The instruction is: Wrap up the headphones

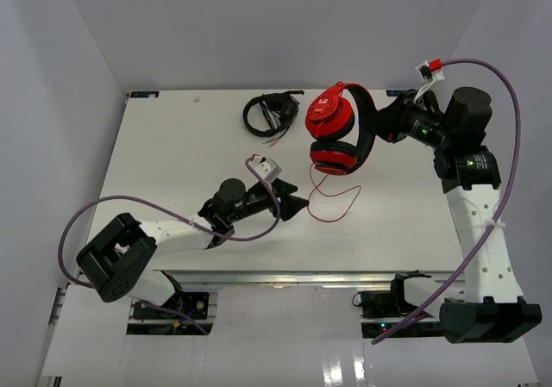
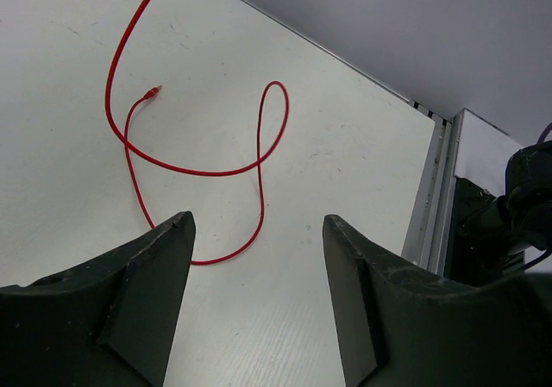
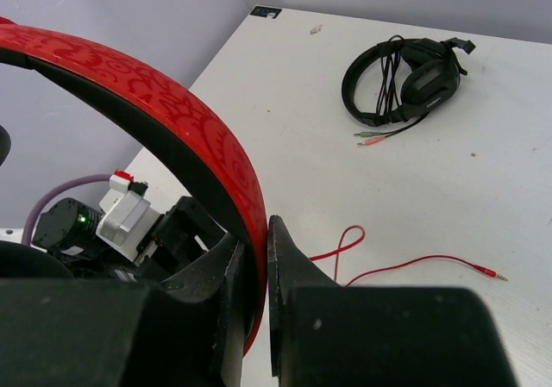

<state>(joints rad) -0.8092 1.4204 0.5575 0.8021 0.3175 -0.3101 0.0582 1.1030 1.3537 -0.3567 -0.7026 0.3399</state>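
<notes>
The red headphones (image 1: pixel 336 128) hang in the air at the back right, held by the headband (image 3: pixel 185 137). My right gripper (image 1: pixel 388 127) is shut on that headband; in the right wrist view its jaws (image 3: pixel 257 258) pinch the red band. The thin red cable (image 1: pixel 332 202) trails from the headphones down onto the table in loops. My left gripper (image 1: pixel 297 206) is open and empty, well above the table next to the cable loops. In the left wrist view the cable (image 2: pixel 198 170) lies just beyond the open fingertips, its plug (image 2: pixel 153 91) further off.
All-black headphones (image 1: pixel 269 113) with a coiled cable lie at the back middle; they also show in the right wrist view (image 3: pixel 405 81). The table's right edge and a metal rail (image 2: pixel 431 197) lie beyond the left gripper. Grey walls surround the table.
</notes>
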